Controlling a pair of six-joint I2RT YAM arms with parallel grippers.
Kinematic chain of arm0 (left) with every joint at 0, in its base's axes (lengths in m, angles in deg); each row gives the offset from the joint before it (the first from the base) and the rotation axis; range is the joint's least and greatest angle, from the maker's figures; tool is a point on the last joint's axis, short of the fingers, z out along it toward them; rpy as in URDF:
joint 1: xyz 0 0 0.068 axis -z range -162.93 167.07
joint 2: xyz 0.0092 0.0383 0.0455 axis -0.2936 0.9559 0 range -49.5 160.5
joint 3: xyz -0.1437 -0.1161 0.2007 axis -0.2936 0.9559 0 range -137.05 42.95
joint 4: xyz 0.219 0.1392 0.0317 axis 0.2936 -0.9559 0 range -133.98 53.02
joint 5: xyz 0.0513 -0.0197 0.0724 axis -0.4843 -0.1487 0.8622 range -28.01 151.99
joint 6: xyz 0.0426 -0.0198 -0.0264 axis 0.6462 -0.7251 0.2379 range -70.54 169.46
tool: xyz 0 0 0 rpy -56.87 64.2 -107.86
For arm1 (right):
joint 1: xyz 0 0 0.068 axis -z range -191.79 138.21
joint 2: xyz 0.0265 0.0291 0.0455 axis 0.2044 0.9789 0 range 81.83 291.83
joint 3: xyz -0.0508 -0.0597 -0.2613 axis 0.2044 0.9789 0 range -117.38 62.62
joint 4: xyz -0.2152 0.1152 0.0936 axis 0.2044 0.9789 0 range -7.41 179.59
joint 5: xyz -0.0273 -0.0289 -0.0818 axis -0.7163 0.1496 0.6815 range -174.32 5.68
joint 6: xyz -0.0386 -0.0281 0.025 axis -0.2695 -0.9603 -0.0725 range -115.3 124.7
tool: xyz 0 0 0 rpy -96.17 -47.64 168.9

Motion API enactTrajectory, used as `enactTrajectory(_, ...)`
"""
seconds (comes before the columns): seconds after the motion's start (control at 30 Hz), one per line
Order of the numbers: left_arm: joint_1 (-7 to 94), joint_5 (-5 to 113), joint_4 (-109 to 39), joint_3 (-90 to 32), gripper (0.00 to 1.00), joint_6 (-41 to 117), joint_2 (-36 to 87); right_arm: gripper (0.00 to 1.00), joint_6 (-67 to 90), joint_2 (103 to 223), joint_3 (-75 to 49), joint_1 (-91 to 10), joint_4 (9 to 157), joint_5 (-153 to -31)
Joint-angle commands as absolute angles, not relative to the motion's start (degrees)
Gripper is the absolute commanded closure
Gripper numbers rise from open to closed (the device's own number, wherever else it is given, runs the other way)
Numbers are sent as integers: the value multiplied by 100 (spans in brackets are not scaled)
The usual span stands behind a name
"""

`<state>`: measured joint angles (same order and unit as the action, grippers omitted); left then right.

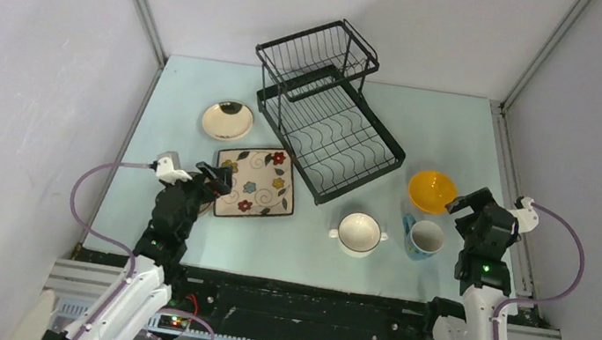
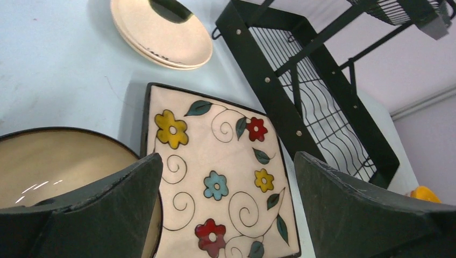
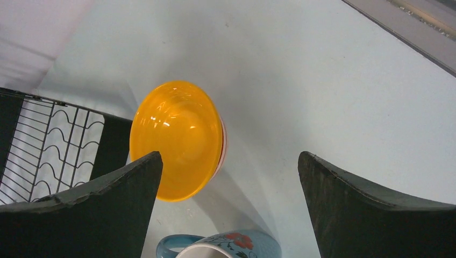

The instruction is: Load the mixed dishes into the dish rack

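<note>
Left pincer [image 1: 223, 179] [image 2: 227, 158]: jaws spread wide, holding nothing, poised over the left edge of the square flowered plate [image 1: 255, 183] [image 2: 215, 177]. A brown bowl [image 2: 54, 161] with a cream inside sits under its left finger, against that plate's left edge.

Right pincer [image 1: 469, 203] [image 3: 228, 156]: jaws spread wide, empty, near the table's right edge, above the gap beside the yellow bowl [image 1: 432, 190] [image 3: 175, 140] and the blue mug [image 1: 423, 239] [image 3: 215, 247].

Dish rack [image 1: 330, 130] [image 2: 322, 107] [image 3: 54, 145]: black wire, set askew at the middle of the far edge. Raised basket at the far end, flat slotted tray running toward the near right. Both tiers are unloaded.

Dishes, all on the table [image 1: 428, 126]:
- round cream plates [image 1: 227, 120] [image 2: 161, 37], stacked, left of the rack
- square plate just beside the tray's near-left side, one corner touching it
- white two-handled cup [image 1: 358, 233], upright, near the middle of the near edge
- mug upright, right of the cup
- yellow bowl just beyond the mug, near the tray's right corner; a white-and-red rim shows beneath it

Open room: bare surface at the far right corner, down the right edge, and in the far left corner.
</note>
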<state>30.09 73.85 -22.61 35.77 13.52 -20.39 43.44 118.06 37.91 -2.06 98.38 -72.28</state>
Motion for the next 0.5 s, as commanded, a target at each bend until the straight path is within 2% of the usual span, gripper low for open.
enactTrajectory(0.0,3048,6810,-1756,3615,0,1592,-2067,0,4480,11905,3577,-178,9635,-7145)
enactTrajectory(0.2,3044,6017,-1226,3731,0,1762,-1873,4,4768,12521,3347,-169,9514,-7636)
enactTrajectory(0.4,3043,5371,-696,3648,0,1753,-1243,14,4699,13078,3082,-213,9269,-8283)
enactTrajectory(0.47,3050,5262,-640,3566,2,1642,-918,16,4629,13299,2895,-360,9396,-8031)
